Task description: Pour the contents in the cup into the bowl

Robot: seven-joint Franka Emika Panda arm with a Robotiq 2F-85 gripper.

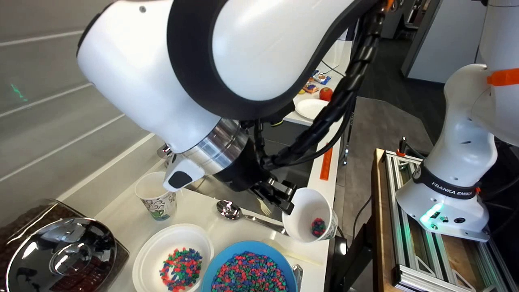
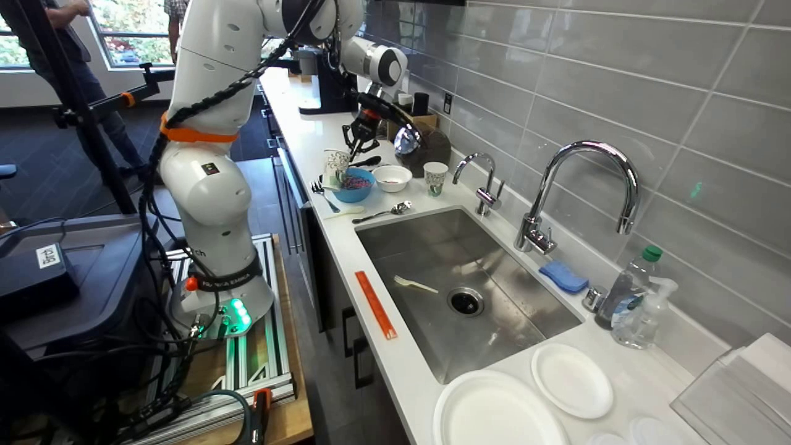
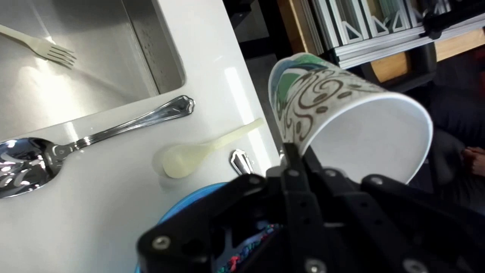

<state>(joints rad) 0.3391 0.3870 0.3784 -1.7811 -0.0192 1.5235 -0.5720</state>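
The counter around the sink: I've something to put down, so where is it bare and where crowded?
Along the front of the sink, one bare strip lies between the metal spoon and the orange ruler, another between that ruler and the large plate; both look narrow. Beyond the spoon it is crowded: blue bowl, white bowl, standing cup and held cup.

The arm (image 1: 275, 48) was glossy white and rounded, with a thick black ring (image 1: 190, 48), a silver collar (image 1: 223, 144) and ribbed black cables (image 1: 361, 61). Its base (image 1: 458, 209) wore a black band (image 1: 450, 188) lettered FRANKA EMIKA above green lights (image 1: 434, 211). The black gripper (image 3: 301, 153) showed round silver screws (image 3: 161, 242)
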